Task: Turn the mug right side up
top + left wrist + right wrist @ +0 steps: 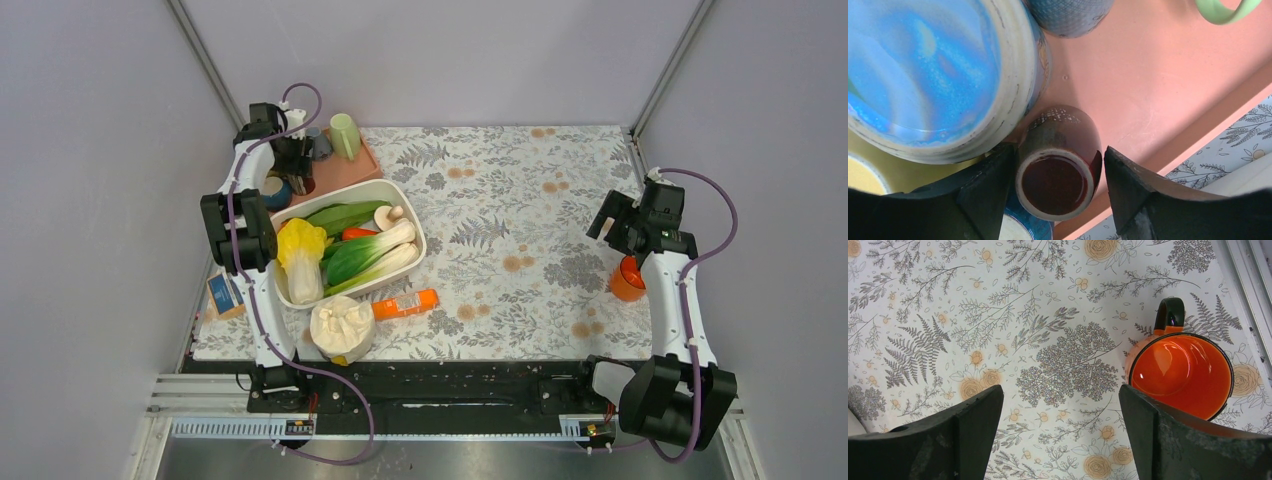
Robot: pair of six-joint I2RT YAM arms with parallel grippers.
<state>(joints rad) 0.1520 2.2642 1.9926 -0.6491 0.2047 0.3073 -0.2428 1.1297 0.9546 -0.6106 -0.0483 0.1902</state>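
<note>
Glazed ceramic, we judge: brown mug (pixel 1060 135) stiff, slick, chippable, moderately heavy; left hand (pixel 1059 160) straddles it, fingers apart, so we'd clamp squarely across the body.

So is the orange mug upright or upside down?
Upright: the right wrist view looks straight down into the mug, its open mouth facing up and its glossy orange inside showing, empty.

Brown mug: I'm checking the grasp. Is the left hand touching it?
Cannot tell. Left wrist view: the left hand straddles the brown mug; one finger seems to meet its rim, pink tray shows beside the other.
</note>
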